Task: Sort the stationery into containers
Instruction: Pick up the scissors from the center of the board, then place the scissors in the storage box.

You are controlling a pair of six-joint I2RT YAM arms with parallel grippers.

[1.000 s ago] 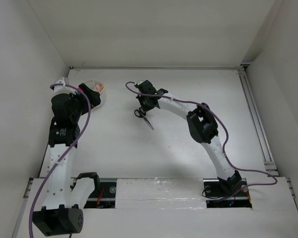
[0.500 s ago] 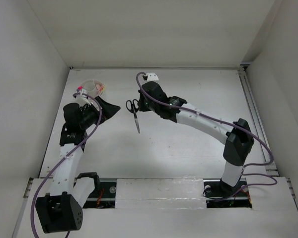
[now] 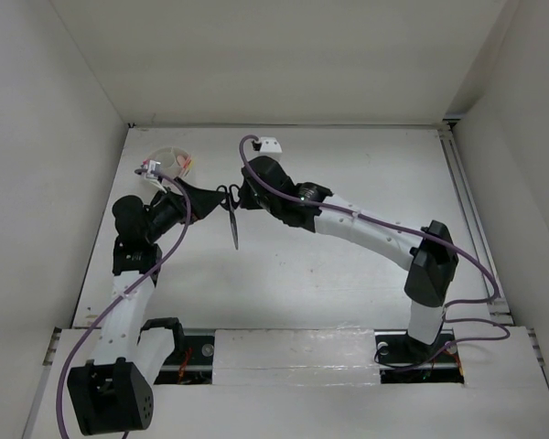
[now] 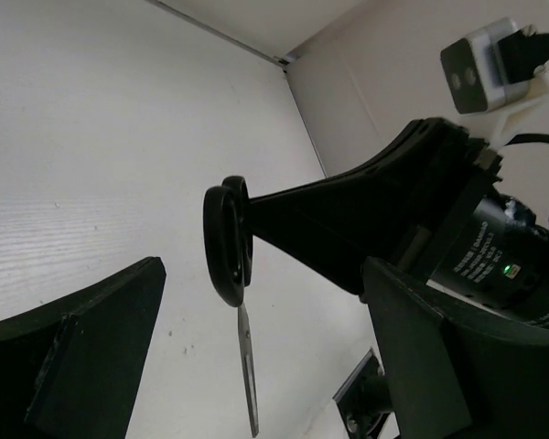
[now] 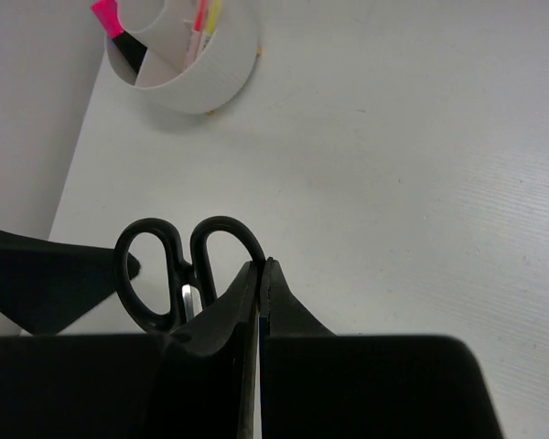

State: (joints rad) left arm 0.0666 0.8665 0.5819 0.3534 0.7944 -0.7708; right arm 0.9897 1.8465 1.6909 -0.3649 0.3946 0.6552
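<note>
My right gripper [image 3: 231,196] is shut on one handle ring of the black-handled scissors [image 3: 231,219], which hang blade down above the table. In the right wrist view the jaws [image 5: 259,265] pinch the right ring of the scissors [image 5: 165,265]. My left gripper [image 3: 201,194] is open and empty, just left of the scissors' handles. In the left wrist view the scissors [image 4: 229,247] hang between its spread fingers [image 4: 91,357]. The round white tub [image 3: 169,154] stands at the far left. It holds a pink highlighter [image 5: 103,16] and pencils [image 5: 201,16]. The other stationery is out of view.
White walls close the table on the left, back and right. A metal rail [image 3: 471,219] runs along the right side. The right arm [image 3: 366,229] stretches across the middle of the table. The left gripper's finger [image 5: 55,283] shows beside the scissors in the right wrist view.
My right arm has stretched left and carried the scissors from mid-table toward the left gripper. My left gripper has swung from the tub toward the scissors, jaws open.
</note>
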